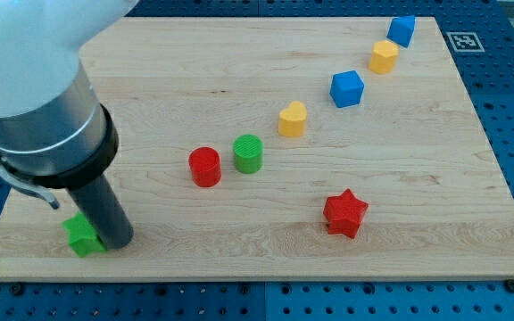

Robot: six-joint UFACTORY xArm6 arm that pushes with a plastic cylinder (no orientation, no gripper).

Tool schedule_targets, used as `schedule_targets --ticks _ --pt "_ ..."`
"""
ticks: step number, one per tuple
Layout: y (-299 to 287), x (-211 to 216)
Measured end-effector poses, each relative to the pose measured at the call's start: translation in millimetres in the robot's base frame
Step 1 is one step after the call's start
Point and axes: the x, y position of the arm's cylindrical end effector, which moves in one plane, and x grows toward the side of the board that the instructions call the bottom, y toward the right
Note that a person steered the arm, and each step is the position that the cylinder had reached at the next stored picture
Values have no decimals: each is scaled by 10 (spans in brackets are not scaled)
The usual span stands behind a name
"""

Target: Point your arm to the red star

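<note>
The red star (pixel 344 214) lies on the wooden board (pixel 400 259) at the lower right of middle. My tip (pixel 116 242) is at the board's lower left, touching the right side of a green block (pixel 82 235), whose shape is partly hidden by the rod. The tip is far to the left of the red star.
A red cylinder (pixel 205 167) and a green cylinder (pixel 249 153) stand mid-board. A yellow heart-like block (pixel 293 118), a blue cube (pixel 347 88), a yellow block (pixel 383 56) and a blue block (pixel 402 29) run diagonally toward the top right. The arm's large body covers the top left.
</note>
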Motion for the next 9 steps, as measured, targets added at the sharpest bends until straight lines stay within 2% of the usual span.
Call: schedule_targets --ticks 1,3,6,8,9 --pt "-179 0" --pt "-68 0" --pt "1202 1" --pt "1790 334" --pt "2461 330"
